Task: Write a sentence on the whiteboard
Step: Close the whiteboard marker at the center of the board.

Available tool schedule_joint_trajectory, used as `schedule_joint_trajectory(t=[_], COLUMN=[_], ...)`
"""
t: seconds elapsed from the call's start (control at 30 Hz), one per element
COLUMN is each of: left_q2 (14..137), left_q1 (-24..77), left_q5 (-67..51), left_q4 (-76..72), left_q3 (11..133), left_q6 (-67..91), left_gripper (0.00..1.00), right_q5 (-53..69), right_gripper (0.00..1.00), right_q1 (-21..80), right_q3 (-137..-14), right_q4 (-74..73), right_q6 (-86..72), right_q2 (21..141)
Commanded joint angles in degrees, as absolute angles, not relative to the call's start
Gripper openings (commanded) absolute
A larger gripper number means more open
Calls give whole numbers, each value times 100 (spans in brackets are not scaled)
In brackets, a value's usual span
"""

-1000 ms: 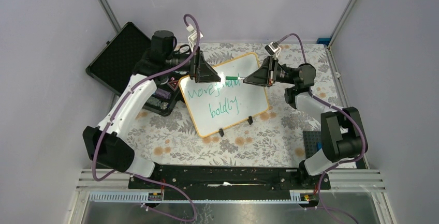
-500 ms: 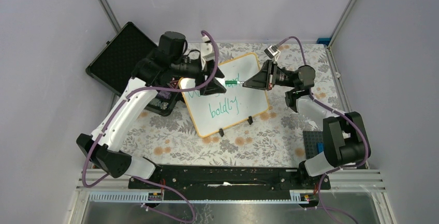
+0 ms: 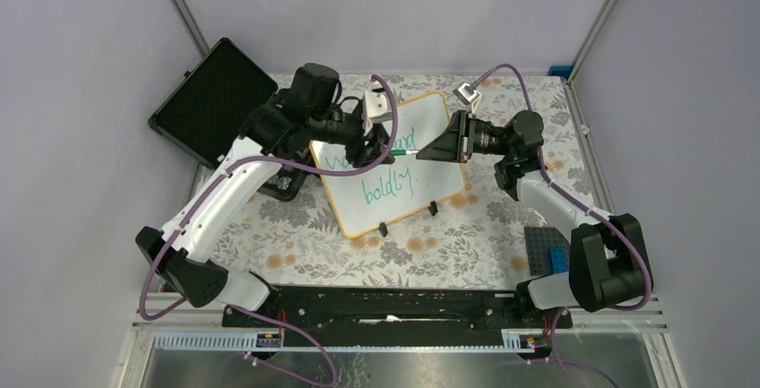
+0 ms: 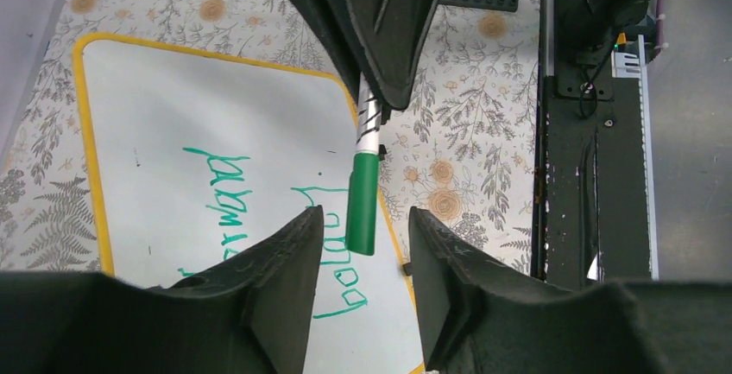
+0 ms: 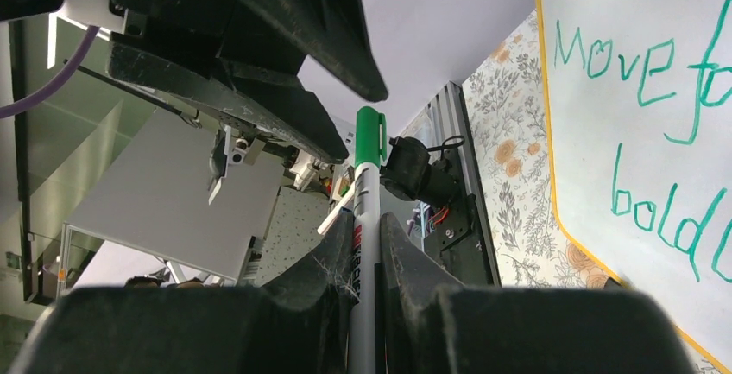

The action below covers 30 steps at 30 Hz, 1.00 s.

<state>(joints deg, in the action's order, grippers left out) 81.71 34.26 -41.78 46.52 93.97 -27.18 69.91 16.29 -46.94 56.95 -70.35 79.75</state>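
Note:
The whiteboard [image 3: 387,211] with an orange-yellow rim lies tilted on the floral cloth. The sentence [image 3: 387,185] is in green on it; my left arm covers most of its upper line. My right gripper [image 3: 432,149] is shut on a white marker [image 3: 405,150] with a green cap and holds it level above the board. My left gripper [image 3: 380,149] is open, its jaws on either side of the cap end without touching. In the left wrist view the cap [image 4: 362,206] reaches between my open fingers [image 4: 298,244] above the whiteboard [image 4: 173,98]. In the right wrist view the marker [image 5: 366,193] is pinched between the jaws beside the whiteboard [image 5: 621,123].
An open black foam-lined case [image 3: 208,99] lies at the back left, under the left arm. A dark baseplate with a blue brick [image 3: 548,249] sits at the front right. A black rail [image 3: 403,303] runs along the near edge. Frame posts stand at the back corners.
My left arm has shifted a little over the board, and its open gripper now stands around the marker's cap. My right gripper still holds the marker and has shifted slightly forward.

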Motion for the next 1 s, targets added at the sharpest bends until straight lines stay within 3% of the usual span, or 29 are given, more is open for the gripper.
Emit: schedule_joint_trajectory(t=[0.0, 0.43, 0.73, 0.97], left_q2=[8141, 8174, 8224, 8268], left_q1=[3550, 3645, 3750, 3860], left_q5=[-4078, -3875, -3672, -3779], left_q4=[4612, 4616, 4622, 4615], left_q3=[9380, 9258, 9226, 9290], left_q6=[-2941, -2970, -2973, -2877], left_gripper=[45, 35, 34, 6], right_q5=[6996, 7027, 7066, 7074], right_gripper=[0, 0, 0, 0], right_q1=[1684, 1709, 1766, 1841], right_q3=[-4737, -4728, -4747, -4794], right_q4=[5572, 5572, 5538, 5316], right_q6=[-6715, -6703, -6656, -6482], right_q2=[7819, 7800, 7808, 7815])
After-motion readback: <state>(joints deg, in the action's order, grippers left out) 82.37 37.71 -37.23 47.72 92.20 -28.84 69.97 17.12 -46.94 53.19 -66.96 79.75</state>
